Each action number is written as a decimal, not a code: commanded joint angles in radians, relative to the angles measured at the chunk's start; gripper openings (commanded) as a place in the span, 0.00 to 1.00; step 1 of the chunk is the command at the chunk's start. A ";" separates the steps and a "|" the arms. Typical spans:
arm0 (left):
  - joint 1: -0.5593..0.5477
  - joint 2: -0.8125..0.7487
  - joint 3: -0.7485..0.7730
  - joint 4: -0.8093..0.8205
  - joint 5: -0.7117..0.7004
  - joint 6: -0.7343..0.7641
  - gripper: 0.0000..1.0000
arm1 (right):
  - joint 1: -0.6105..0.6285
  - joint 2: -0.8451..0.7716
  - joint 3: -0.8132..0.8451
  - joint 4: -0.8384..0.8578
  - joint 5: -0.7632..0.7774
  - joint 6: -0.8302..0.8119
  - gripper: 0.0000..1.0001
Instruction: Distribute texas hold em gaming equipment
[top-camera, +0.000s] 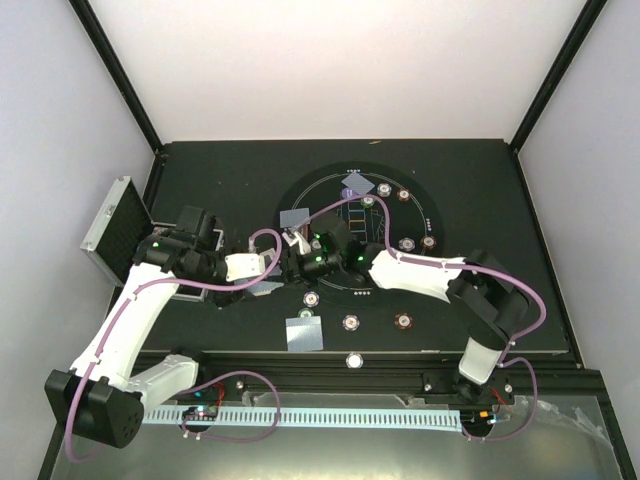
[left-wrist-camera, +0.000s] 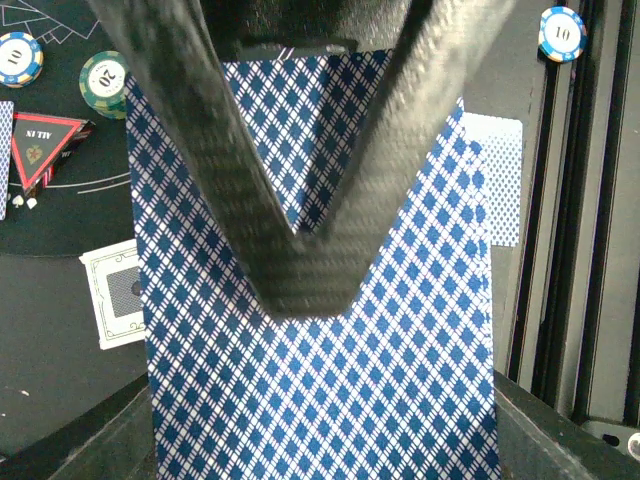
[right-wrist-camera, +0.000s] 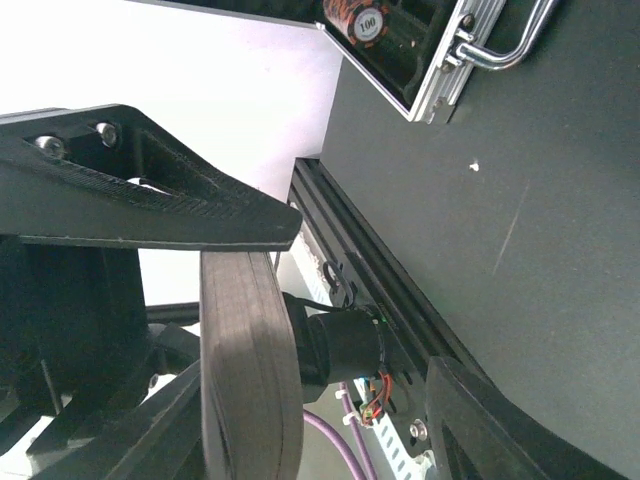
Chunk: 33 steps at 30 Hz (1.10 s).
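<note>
at the far left of the overhead view stands the silver case (top-camera: 113, 228); a brown chip (right-wrist-camera: 365, 20) shows inside it at the top of the right wrist view. right of the case, just left of centre, the left gripper (top-camera: 266, 287) is clenched on blue-backed playing cards (left-wrist-camera: 320, 400). at the upper left of its wrist view lie a green chip (left-wrist-camera: 103, 83) and the red triangle marker (left-wrist-camera: 42, 145). the right gripper (top-camera: 297, 252) hangs at centre; whether it is clamped i cannot tell. more chips (top-camera: 402, 322) dot the mat (top-camera: 480, 180) toward the right.
</note>
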 joint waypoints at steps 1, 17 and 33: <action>-0.002 -0.014 0.012 0.005 0.015 0.001 0.02 | -0.034 -0.044 -0.041 -0.063 0.020 -0.031 0.56; -0.002 -0.013 0.016 0.014 -0.001 -0.009 0.02 | -0.045 -0.121 -0.079 -0.166 0.054 -0.097 0.40; -0.002 -0.010 0.001 0.020 -0.005 -0.010 0.02 | -0.020 -0.199 -0.015 -0.241 0.104 -0.139 0.51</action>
